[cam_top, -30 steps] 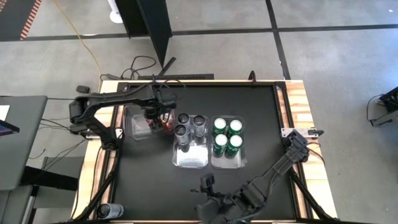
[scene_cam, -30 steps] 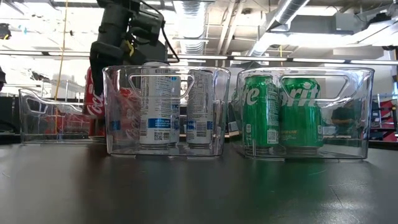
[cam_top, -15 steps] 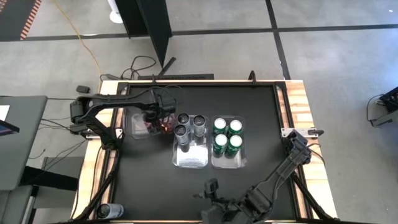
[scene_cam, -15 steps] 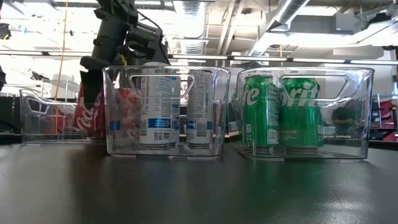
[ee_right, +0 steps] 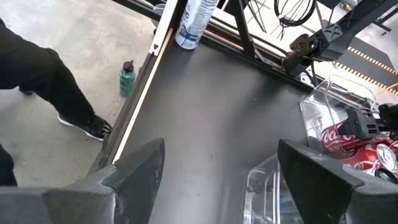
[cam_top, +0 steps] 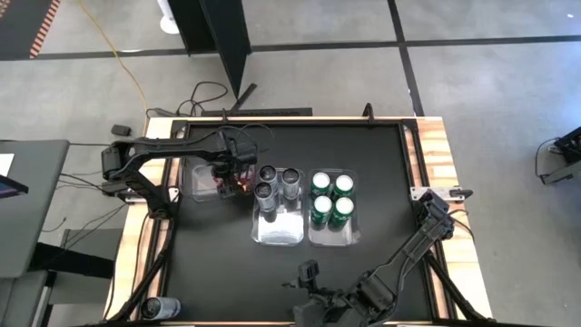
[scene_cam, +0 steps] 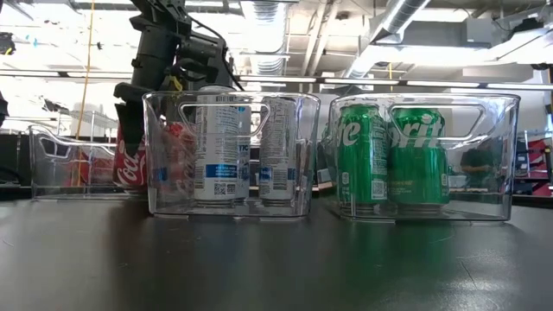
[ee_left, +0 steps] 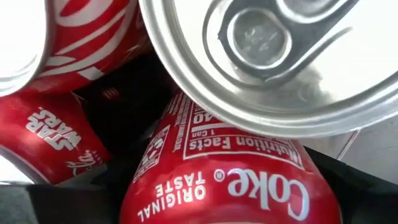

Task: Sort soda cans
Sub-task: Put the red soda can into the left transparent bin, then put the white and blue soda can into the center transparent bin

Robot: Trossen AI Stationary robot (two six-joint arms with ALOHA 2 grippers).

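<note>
my left tool (cam_top: 227, 173) hangs down into the left clear bin (cam_top: 193, 188), right over the red cans (cam_top: 238, 184) there. through its wrist camera a red can (ee_left: 217, 180) fills the space just ahead, lying on its side with the white lettering upside down. a silvery can top (ee_left: 267, 56) with its pull tab sits close above it, and more red cans (ee_left: 50, 130) crowd in beside it. i cannot tell whether my left fingers are open or clamped on a can; they are hidden among the cans.

from worktop height the left tool (scene_cam: 134, 95) stands behind the middle bin (scene_cam: 232, 151), with a red can (scene_cam: 134, 164) showing low beside it in the left bin (scene_cam: 69, 160).

the middle bin holds three silver-grey cans (cam_top: 277, 182) standing upright at its far end. they are pale with blue print (scene_cam: 216, 147). the right bin (cam_top: 332, 234) holds four green cans (cam_top: 331, 200), upright in a tight square, with white lettering (scene_cam: 393, 151).

my right tool (cam_top: 313, 304) waits at the near edge of the worktop (cam_top: 381, 163), well apart from the bins, its fingers (ee_right: 143, 168) spread wide with nothing between them.
</note>
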